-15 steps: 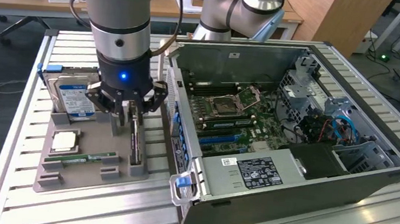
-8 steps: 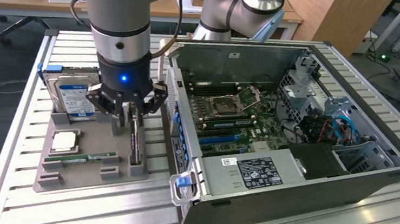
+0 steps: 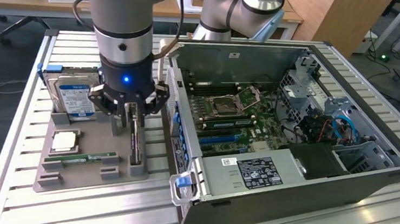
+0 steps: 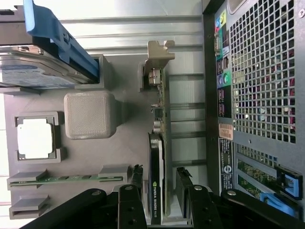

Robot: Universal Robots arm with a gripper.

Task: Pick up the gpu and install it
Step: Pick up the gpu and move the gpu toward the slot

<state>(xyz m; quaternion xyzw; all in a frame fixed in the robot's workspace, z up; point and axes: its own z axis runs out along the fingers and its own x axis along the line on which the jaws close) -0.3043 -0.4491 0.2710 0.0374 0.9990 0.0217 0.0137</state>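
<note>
Between the spread fingertips of the gripper (image 4: 160, 174), on edge in a slot of the gray holder tray (image 4: 128, 148): gpu (image 4: 155, 191), black shroud facing away from the computer case (image 3: 293, 125), silver bracket at the end far from the fingers. Jaws open, a gap to the card on each side, nothing held. Just beyond one finger, the open case. Beyond the other, on the same tray: gray block (image 4: 89, 114), memory stick (image 4: 62, 179), CPU (image 4: 35, 138), then hard drive (image 4: 38, 71), upright, blue-labelled.
</note>
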